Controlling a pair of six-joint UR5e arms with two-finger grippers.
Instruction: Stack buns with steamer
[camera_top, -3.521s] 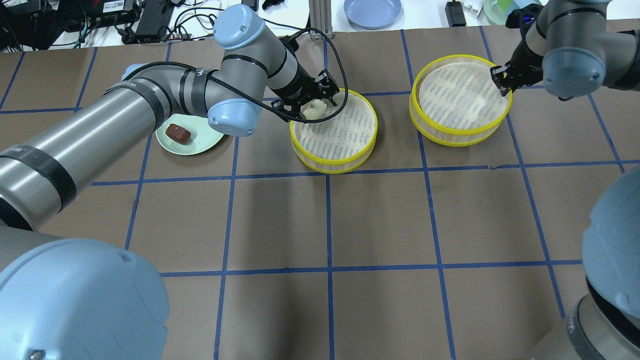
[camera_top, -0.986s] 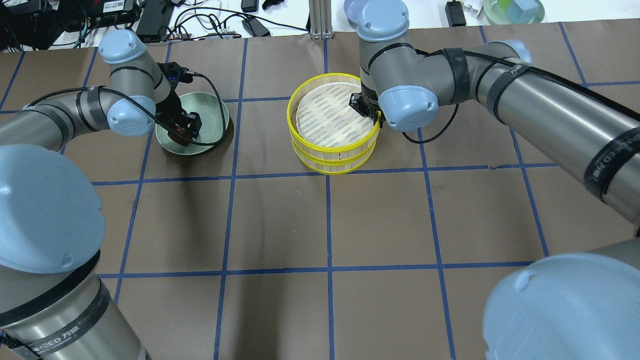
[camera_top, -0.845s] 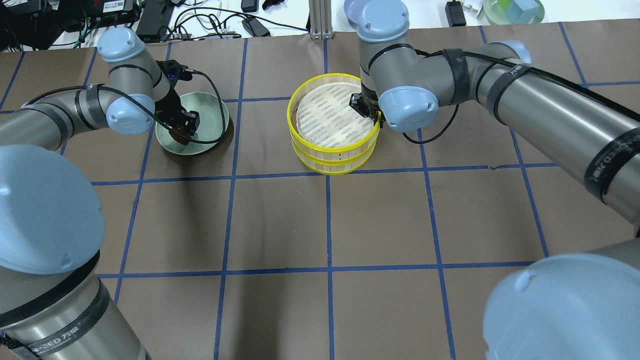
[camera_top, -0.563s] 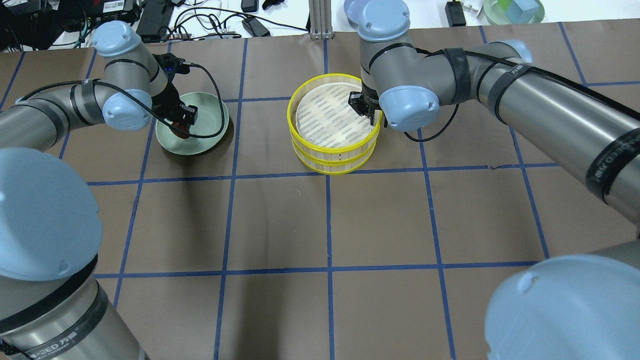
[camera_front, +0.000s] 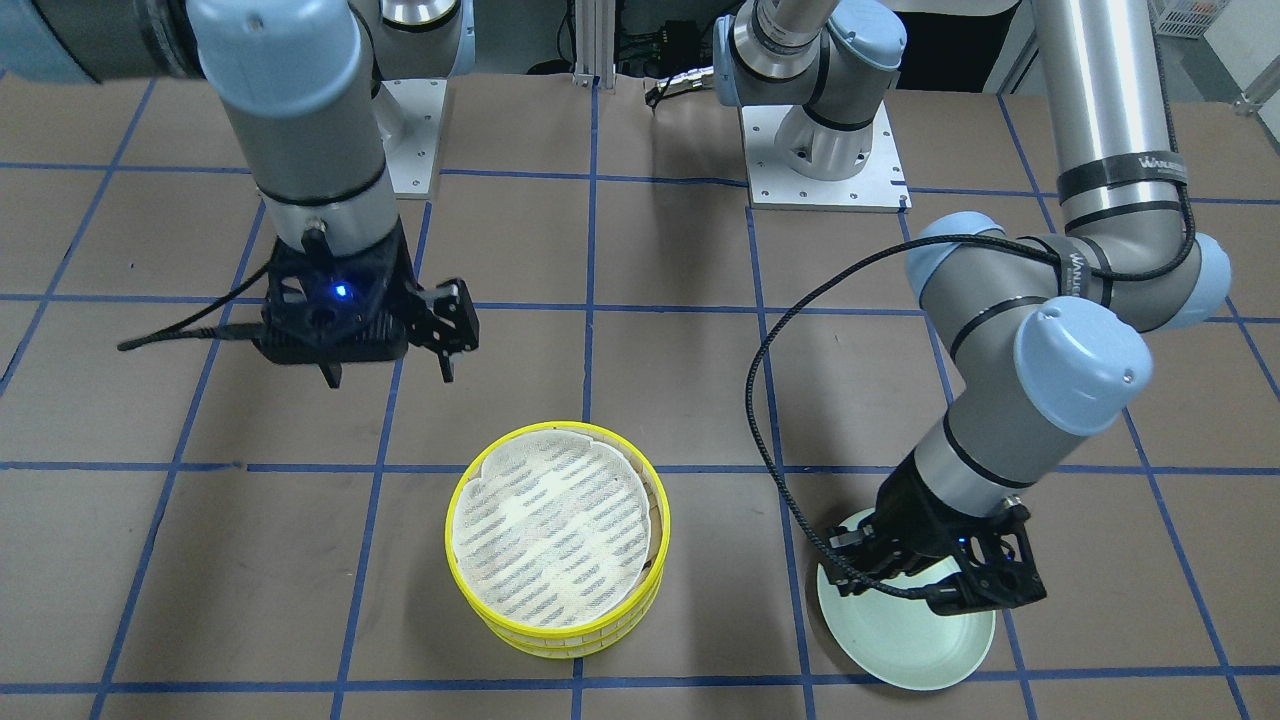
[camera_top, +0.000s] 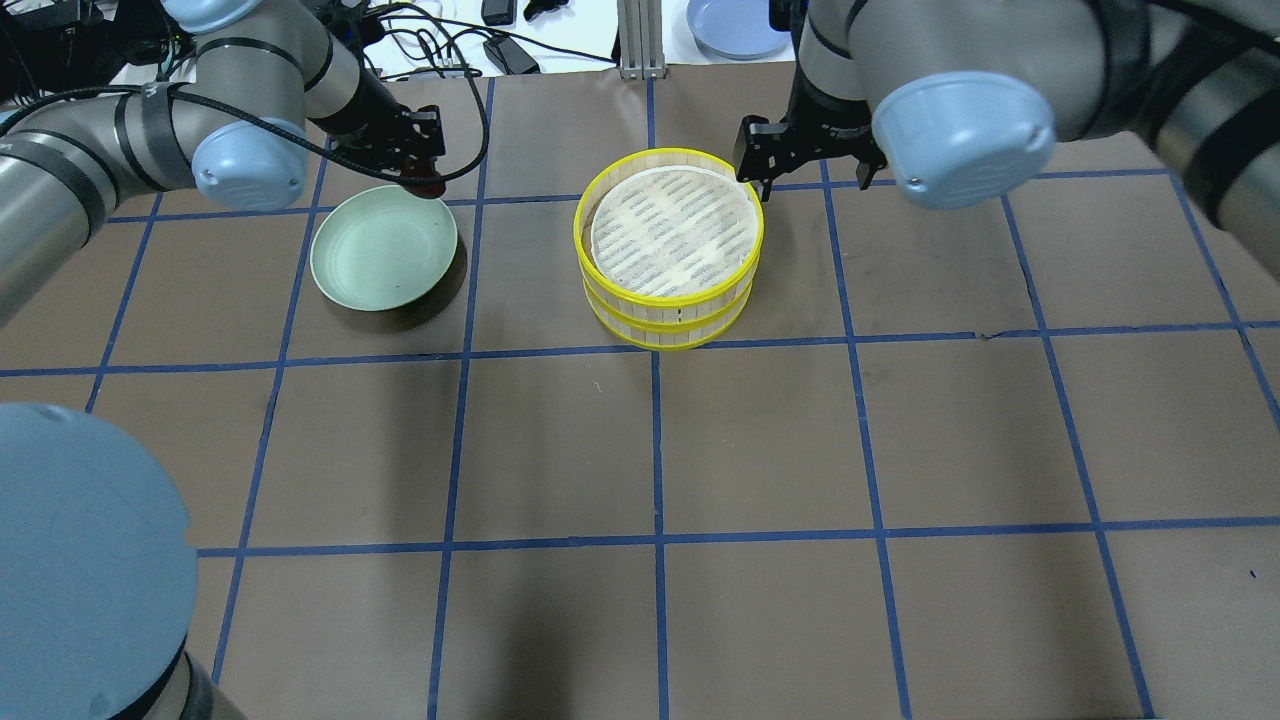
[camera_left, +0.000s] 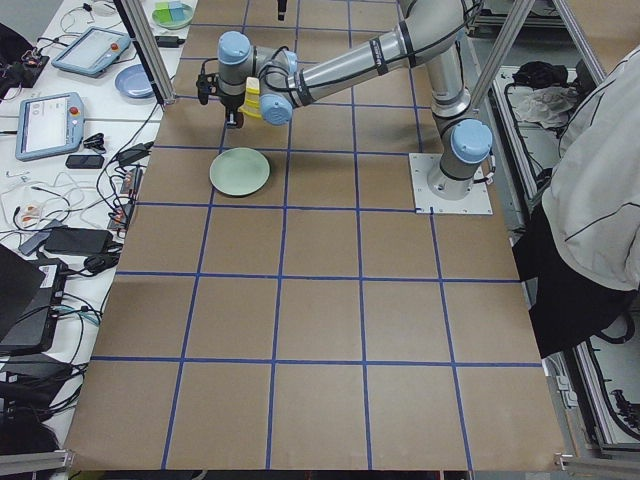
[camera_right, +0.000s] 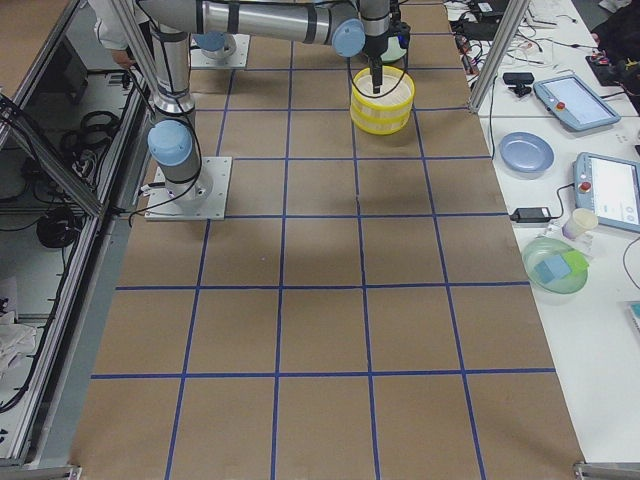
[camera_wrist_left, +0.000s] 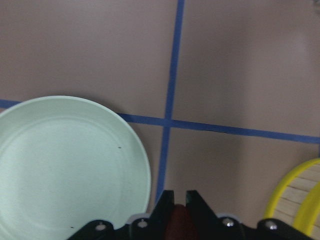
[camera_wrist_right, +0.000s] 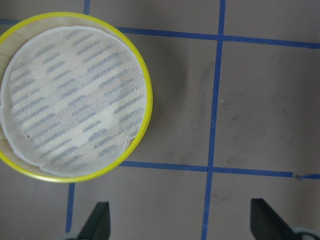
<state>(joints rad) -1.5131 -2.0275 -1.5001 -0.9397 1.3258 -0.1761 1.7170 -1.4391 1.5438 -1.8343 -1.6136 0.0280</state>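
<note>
The only lettering that shows is white print on a black band (camera_front: 1120, 165) wrapped round the upright tube of the left arm (camera_front: 1100, 80), seen from the front. It looks like "WANLED", though the letters are small and uncertain. A second band (camera_front: 1075, 265) near the elbow carries similar print, turned sideways and unreadable. The handheld screens (camera_left: 50, 125) are too blurred to read.

Left arm (camera_top: 130, 160) comes in low from the left of the overhead view, elbow bent, wrist angled down. Left gripper (camera_wrist_left: 180, 196) hangs above the tabletop; jaws pinched close on a dark reddish-brown bun (camera_wrist_left: 175, 227). Right arm (camera_top: 1000, 60) reaches forward across the upper right of the same view, wrist vertical. Right gripper (camera_wrist_right: 180, 205) points straight down, held in the air, jaws spread wide.
</note>
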